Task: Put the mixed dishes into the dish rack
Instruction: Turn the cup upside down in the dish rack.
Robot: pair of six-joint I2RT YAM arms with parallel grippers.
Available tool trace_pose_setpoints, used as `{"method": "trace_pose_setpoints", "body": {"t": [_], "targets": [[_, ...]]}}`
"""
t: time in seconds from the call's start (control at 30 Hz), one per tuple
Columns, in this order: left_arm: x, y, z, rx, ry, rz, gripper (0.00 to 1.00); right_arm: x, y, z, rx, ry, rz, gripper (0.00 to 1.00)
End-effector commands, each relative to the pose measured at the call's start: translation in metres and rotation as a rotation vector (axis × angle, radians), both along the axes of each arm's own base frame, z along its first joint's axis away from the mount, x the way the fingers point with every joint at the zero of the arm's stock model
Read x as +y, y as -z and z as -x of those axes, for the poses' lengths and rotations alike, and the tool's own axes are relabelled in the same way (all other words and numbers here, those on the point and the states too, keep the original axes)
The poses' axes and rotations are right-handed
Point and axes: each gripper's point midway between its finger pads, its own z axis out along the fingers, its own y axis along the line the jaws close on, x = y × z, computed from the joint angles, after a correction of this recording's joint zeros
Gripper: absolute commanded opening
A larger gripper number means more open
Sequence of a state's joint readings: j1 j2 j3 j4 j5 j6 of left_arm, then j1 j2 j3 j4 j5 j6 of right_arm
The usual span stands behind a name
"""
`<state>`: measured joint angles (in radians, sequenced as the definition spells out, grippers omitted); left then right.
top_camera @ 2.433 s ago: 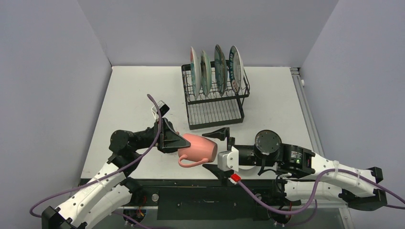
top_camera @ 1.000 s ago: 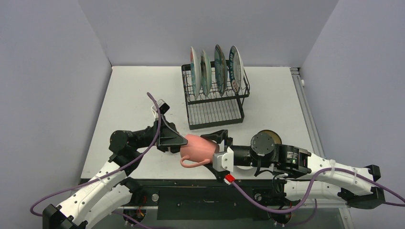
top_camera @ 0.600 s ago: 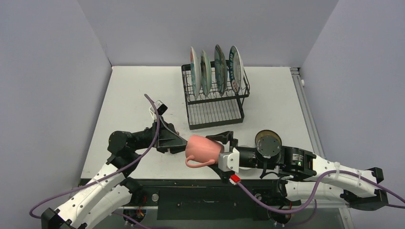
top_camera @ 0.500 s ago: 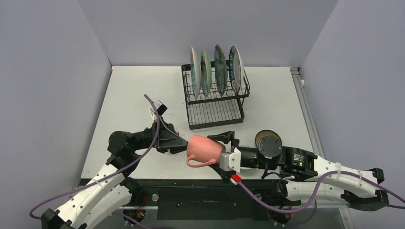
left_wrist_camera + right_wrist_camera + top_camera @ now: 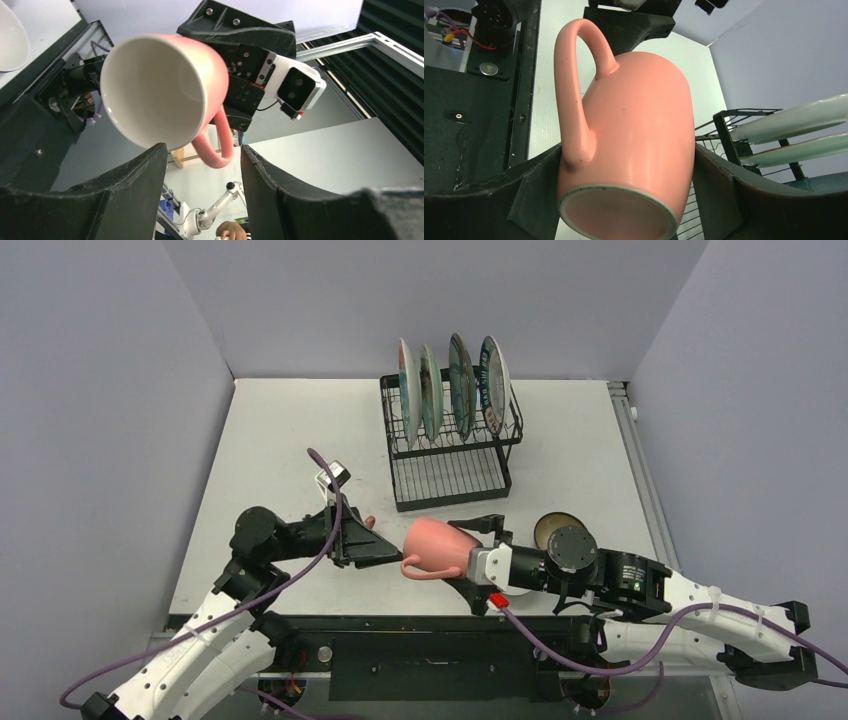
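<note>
Within the clamped right end effector (image 5: 624,167), pink mug (image 5: 639,110); left end effector (image 5: 202,150) apart, near its mouth.

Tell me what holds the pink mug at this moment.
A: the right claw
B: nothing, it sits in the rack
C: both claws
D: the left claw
A: the right claw has a finger pressed on each side of the pink mug near its base, while the left claw stands open facing the mug's mouth, not closed on it.
</note>
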<state>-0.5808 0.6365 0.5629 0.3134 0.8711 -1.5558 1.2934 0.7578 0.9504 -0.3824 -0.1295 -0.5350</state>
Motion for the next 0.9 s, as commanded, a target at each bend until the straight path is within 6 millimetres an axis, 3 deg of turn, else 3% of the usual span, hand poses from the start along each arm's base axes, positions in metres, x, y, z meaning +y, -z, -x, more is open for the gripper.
{"method": "trace_pose_setpoints", "body": {"t": [0.0, 0.6, 0.87], "targets": [[0.003, -0.001, 0.005, -0.106, -0.006, -0.062, 0.53, -0.006, -0.040, -0.006, -0.002, 0.050, -0.166, 0.30], [0.008, 0.022, 0.005, -0.190, -0.015, -0.248, 0.54, -0.009, -0.007, -0.013, 0.166, 0.133, -0.155, 0.28], [0.023, 0.027, 0.002, -0.310, -0.065, -0.429, 0.57, -0.007, 0.009, -0.013, 0.273, 0.161, -0.137, 0.27]]}}
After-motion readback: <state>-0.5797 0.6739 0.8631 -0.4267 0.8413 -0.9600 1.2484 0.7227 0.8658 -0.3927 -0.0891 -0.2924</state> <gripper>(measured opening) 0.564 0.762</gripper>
